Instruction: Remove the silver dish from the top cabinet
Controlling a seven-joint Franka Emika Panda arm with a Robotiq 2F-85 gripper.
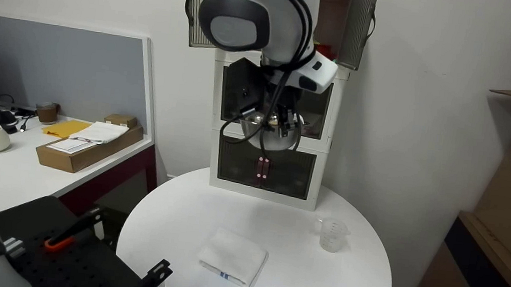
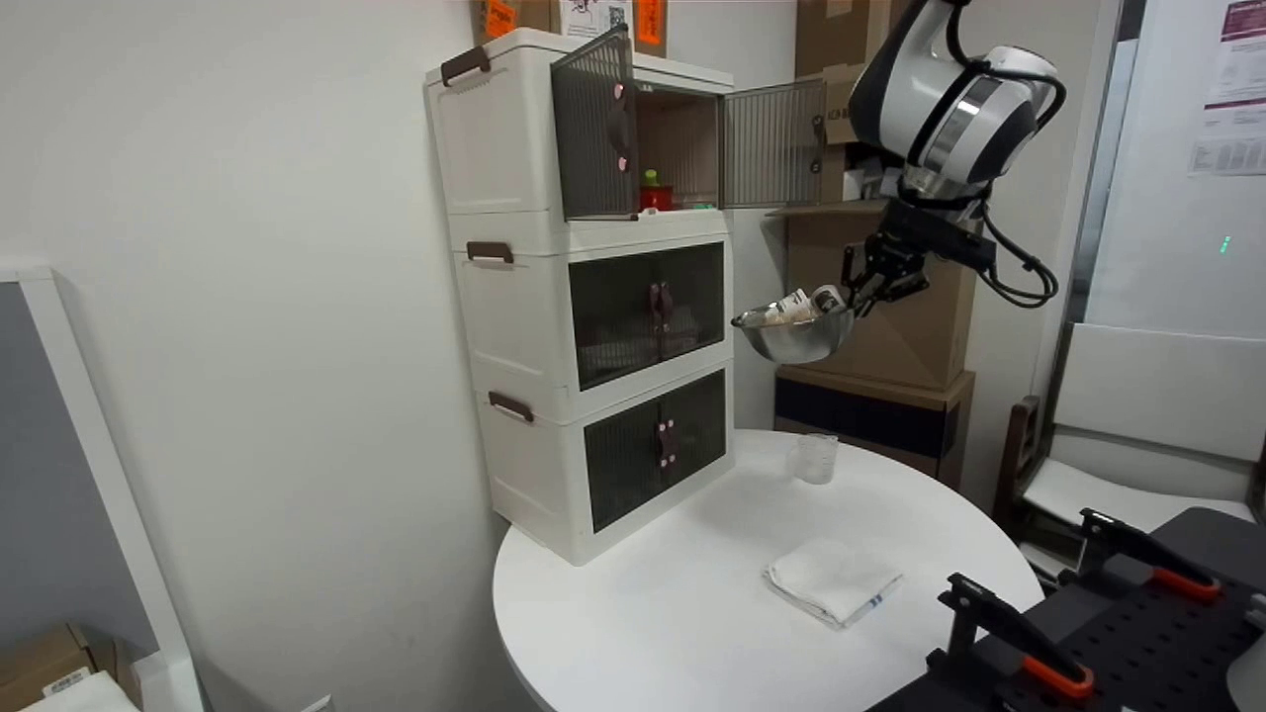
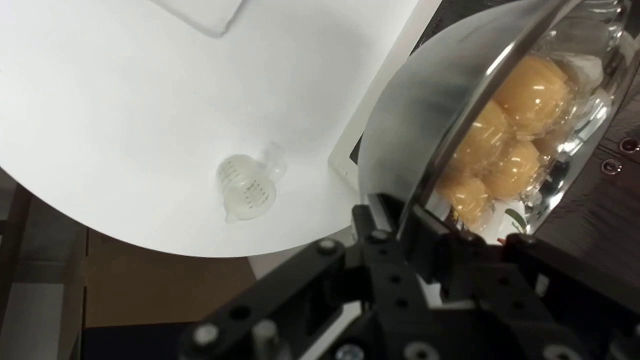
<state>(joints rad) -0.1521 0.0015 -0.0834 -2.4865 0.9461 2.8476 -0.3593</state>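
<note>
Hanging in the air above the round white table [image 2: 633,633], the silver dish [image 2: 796,343] is seen outside the cabinet [image 2: 519,326], its rim pinched by the gripper [image 3: 402,220]. Orange-yellow rounded pieces [image 3: 515,165] in clear plastic are carried inside it, together with white printed packaging [image 2: 791,307]. Both doors [image 2: 598,129] of the top compartment [image 2: 682,129] are swung wide, and red and green items [image 2: 656,198] are seen within. The middle compartment [image 2: 613,307] and bottom compartment [image 2: 623,455] are closed; what is kept behind their dark panels cannot clearly be told. On the table, a clear measuring cup [image 3: 245,187] is set apart from a folded white cloth [image 1: 233,256].
</note>
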